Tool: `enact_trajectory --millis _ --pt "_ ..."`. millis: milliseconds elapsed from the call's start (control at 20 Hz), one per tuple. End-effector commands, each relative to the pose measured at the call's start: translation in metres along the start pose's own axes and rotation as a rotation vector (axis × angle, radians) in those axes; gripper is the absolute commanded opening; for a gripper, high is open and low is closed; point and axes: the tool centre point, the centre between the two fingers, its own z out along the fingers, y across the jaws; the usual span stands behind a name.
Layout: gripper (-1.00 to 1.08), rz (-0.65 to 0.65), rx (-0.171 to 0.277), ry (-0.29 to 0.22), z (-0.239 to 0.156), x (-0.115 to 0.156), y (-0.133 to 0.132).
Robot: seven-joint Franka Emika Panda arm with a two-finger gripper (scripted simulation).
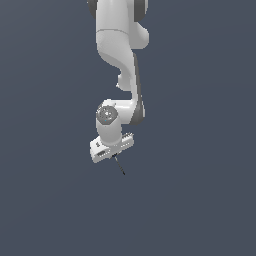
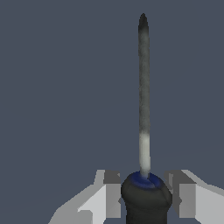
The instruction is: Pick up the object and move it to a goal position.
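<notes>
A white Franka Panda arm point(image 1: 120, 65) reaches down from 12 o'clock in the exterior view, its wrist bent toward 7 o'clock and ending just below the frame's centre. The gripper point(image 1: 115, 155) sits at the low end of the arm, over a plain slate-grey ground point(image 1: 200, 200). From under it a thin dark sliver, the screwdriver point(image 1: 120, 167), pokes out toward 5 o'clock; only its slim shaft can be made out there, and it is too small to show detail.

The wrist view gives the closer look. The screwdriver point(image 2: 144, 131) fills the middle of the frame, its black handle at 6 o'clock ringed by a blue collar where the metal begins. The shaft runs straight toward 12 o'clock, pale grey near the collar, darker along its length, ending in a blackish tip. The gripper point(image 2: 146, 197) has 2 grey-and-white fingers point(image 2: 109, 197), 1 at 7 o'clock and 1 at 5 o'clock of the handle, pressed against its 2 sides so that the claw is clamped on the handle. Whether the tool touches the ground cannot be told from either view
</notes>
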Motion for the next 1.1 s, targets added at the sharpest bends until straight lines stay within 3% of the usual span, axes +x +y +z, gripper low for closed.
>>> enact_trajectory --millis 0,550,800,1050 --pt "-1.0 -0.002 0.0 0.001 -0.006 0.007 -0.019" --pt "-1.0 -0.002 0.0 0.001 -0.036 0.041 -0.109" --pt "-1.0 -0.002 0.0 0.001 -0.042 0.048 -0.125" --pt "-1.0 -0.002 0.0 0.001 -0.042 0.049 -0.125"
